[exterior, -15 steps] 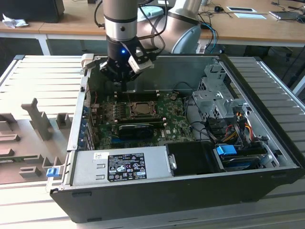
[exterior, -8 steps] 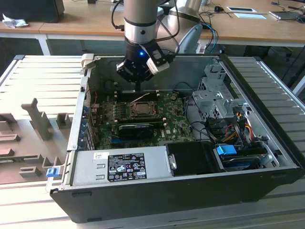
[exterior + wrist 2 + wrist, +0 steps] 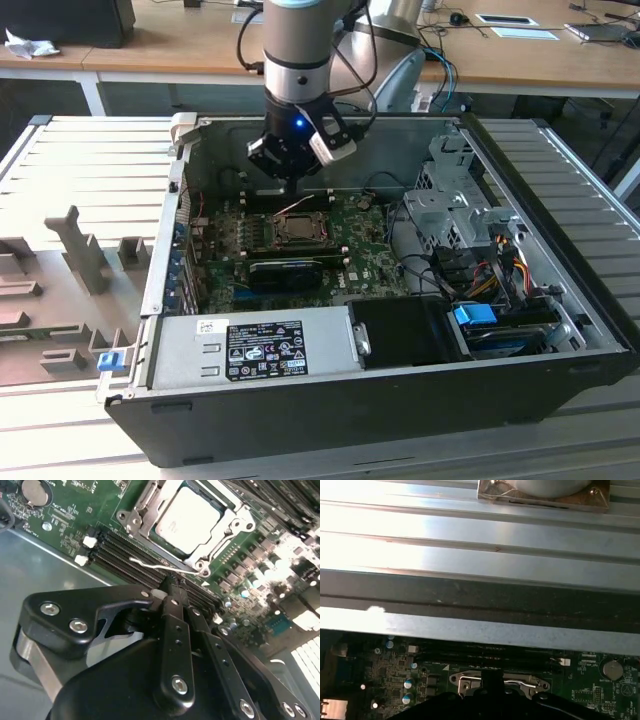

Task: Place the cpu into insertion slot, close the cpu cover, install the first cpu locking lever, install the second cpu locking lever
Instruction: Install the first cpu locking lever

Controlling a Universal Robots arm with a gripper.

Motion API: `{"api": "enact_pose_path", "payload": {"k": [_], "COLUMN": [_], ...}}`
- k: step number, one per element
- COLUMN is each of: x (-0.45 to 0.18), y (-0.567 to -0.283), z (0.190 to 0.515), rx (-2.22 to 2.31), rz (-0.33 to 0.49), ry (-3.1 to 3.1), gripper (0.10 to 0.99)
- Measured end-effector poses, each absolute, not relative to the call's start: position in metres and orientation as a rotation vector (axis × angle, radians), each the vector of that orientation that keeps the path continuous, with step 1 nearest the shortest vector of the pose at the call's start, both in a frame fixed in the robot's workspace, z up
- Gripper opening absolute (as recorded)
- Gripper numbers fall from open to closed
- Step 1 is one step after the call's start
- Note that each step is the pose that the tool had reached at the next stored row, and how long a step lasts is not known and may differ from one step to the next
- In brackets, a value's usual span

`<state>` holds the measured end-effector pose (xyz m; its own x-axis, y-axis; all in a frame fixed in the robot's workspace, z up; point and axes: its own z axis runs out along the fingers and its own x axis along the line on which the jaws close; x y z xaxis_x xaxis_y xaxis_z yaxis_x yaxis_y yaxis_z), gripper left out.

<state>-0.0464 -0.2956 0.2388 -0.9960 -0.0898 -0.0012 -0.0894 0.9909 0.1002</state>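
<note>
Pincer (image 3: 172, 596) (fingers together, empty) hovers beside the cpu (image 3: 187, 520) seated in its socket (image 3: 142, 500).

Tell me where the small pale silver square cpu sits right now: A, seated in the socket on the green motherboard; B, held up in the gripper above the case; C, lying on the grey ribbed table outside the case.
A: in the second wrist view the pale silver square cpu lies flat inside the metal socket frame on the green motherboard, with the black gripper beside it.

Open computer case (image 3: 400, 400) on ribbed metal table (image 3: 80, 160).
</note>
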Motion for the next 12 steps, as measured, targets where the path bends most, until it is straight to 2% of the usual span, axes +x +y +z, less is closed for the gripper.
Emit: {"api": "enact_pose_path", "payload": {"k": [12], "x": [-0.0387], "y": [-0.2906], "z": [0.2284], "rx": [0.168], "rz": [-0.155], "ry": [-3.137], "gripper": [0.106]}}
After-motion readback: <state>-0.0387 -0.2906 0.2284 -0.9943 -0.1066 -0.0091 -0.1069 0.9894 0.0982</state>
